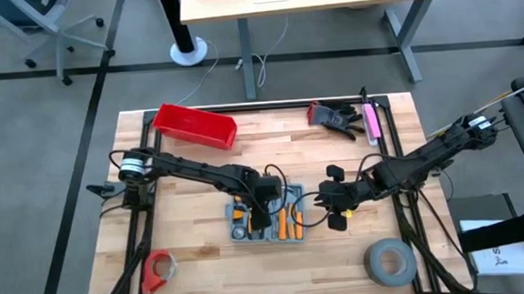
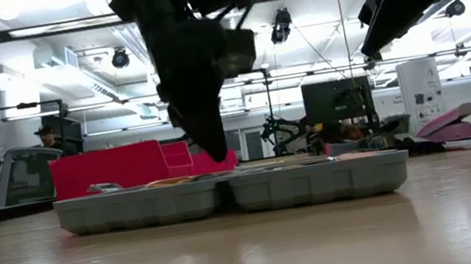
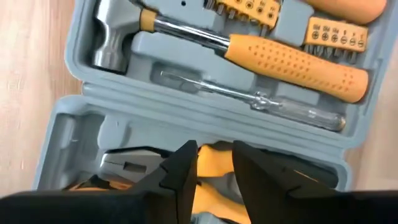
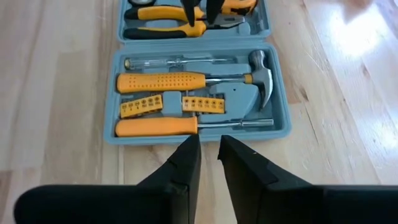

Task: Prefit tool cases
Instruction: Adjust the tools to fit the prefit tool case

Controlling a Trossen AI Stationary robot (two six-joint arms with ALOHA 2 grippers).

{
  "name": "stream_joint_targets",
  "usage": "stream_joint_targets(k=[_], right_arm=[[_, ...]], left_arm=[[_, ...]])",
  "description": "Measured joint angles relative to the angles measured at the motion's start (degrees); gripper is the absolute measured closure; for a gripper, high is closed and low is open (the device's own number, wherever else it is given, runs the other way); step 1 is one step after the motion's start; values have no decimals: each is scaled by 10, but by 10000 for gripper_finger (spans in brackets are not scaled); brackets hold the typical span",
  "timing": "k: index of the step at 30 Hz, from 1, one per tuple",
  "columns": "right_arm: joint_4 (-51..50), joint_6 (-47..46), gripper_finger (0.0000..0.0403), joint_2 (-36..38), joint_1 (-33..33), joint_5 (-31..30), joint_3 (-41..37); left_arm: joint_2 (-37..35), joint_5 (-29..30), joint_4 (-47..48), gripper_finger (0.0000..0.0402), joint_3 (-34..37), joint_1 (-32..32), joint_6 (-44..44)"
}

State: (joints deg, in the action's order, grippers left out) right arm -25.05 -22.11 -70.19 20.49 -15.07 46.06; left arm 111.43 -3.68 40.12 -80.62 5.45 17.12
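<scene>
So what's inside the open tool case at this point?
The tool case holds a hammer, a clear-handled tester, a yellow-handled driver, bit strips and pliers. The left gripper covers part of the pliers half.

1. A flat grey-blue plastic hinged tool case [image 4: 196, 93] lies open on the pale wooden table [image 4: 56, 93].
2. Its nearer half holds a yellow-handled steel claw hammer [image 4: 186, 80], a yellow-handled screwdriver [image 4: 186, 126], two yellow bit strips [image 4: 171, 104] and a clear-handled tester screwdriver [image 4: 168, 61].
3. Yellow-handled pliers [image 4: 180, 28] sit in the farther half, where another arm's dark fingers [image 4: 198, 9] reach in.
4. The right gripper [image 4: 209, 144] hovers just short of the case, its fingers narrowly apart, holding nothing.
</scene>
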Motion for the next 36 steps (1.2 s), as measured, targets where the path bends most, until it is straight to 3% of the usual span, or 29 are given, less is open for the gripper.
stream_joint_targets(k=[12, 21, 26, 31, 36], right_arm=[[0, 0, 359, 0, 0, 0, 0], [0, 0, 340, 0, 0, 0, 0], [1, 0, 337, 0, 0, 0, 0], [1, 0, 347, 0, 0, -1, 0], [2, 2, 354, 0, 0, -1, 0]], left_arm=[[-37, 2, 24, 289, 0, 0, 13], [-70, 1, 64, 287, -2, 0, -11], [-75, 1, 95, 258, -2, 0, -68], [-72, 2, 90, 220, -2, -7, -66], [-72, 14, 97, 215, -5, -15, -61]])
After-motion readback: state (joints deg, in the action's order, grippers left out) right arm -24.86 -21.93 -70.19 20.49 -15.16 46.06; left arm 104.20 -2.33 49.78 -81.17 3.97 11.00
